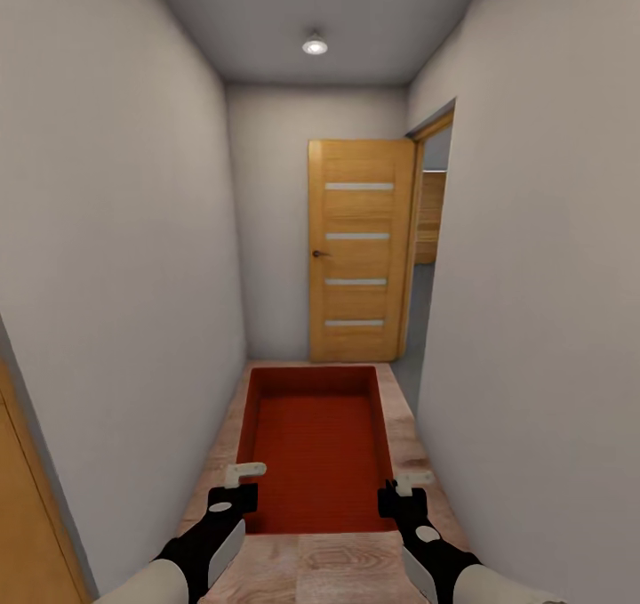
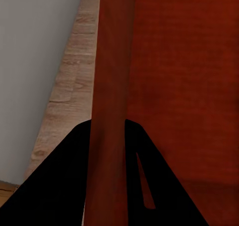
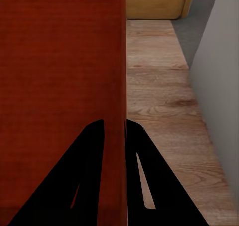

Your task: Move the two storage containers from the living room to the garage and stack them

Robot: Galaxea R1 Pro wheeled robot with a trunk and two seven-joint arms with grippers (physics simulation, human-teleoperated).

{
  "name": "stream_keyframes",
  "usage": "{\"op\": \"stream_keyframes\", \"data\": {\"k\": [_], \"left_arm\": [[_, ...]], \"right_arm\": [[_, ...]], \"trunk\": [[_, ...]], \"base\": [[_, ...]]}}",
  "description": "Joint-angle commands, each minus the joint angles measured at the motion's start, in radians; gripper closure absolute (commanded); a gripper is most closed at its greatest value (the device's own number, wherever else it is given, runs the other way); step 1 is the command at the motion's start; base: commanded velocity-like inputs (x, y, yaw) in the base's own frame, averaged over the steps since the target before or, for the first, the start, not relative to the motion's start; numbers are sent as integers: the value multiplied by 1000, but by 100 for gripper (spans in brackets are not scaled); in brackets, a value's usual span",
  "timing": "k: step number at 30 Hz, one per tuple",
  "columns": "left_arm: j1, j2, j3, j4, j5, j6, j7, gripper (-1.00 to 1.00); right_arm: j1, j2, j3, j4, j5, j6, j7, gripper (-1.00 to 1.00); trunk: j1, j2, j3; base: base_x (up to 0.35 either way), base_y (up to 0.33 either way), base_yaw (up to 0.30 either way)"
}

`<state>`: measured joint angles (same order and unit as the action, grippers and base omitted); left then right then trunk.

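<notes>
One orange-red storage container (image 1: 316, 439) is carried low in front of the robot over the wood plank floor (image 1: 356, 568) of a narrow hallway. The left gripper (image 1: 238, 488) pinches its left wall and the right gripper (image 1: 404, 490) its right wall, each with fingers pressed against both faces. One wooden door (image 1: 360, 250) stands ahead, between two pale walls (image 1: 116, 257).

— How do the arms sit?
— Both reach forward, level. The left gripper (image 1: 238, 487) has its fingers clamped on the container (image 1: 317, 444) by its left wall.
— The right gripper (image 1: 404, 490)?
— Likewise closed over the right wall.
</notes>
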<state>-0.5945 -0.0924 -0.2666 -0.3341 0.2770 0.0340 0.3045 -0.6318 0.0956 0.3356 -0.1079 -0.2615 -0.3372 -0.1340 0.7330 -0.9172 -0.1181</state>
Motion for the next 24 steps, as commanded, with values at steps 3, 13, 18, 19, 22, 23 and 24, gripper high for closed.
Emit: {"op": "stream_keyframes", "data": {"k": [3,13,18,19,22,23,24], "left_arm": [[-1,13,37,-5,-2,4,10,100],[-1,13,37,-5,-2,4,10,100],[-1,13,37,-5,-2,4,10,100],[-1,13,37,-5,-2,4,10,100],[-1,13,37,-5,-2,4,10,100],[-1,13,37,-5,-2,4,10,100],[-1,13,37,-5,-2,4,10,100]], "right_arm": [[0,-5,-6,0,-9,-3,2,100],[0,-4,-6,0,-9,-2,2,100],[0,-4,-6,0,-8,-2,2,100],[0,-4,-6,0,-8,-2,2,100],[0,-4,-6,0,-8,-2,2,100],[0,-4,-6,0,-8,-2,2,100],[0,-4,-6,0,-8,-3,2,100]], "trunk": [[1,-1,-2],[1,-1,-2],[1,-1,-2],[1,-1,-2],[1,-1,-2],[1,-1,-2],[1,-1,-2]], "base": [[322,0,0],[322,0,0],[322,0,0],[322,0,0],[322,0,0],[322,0,0],[322,0,0]]}}
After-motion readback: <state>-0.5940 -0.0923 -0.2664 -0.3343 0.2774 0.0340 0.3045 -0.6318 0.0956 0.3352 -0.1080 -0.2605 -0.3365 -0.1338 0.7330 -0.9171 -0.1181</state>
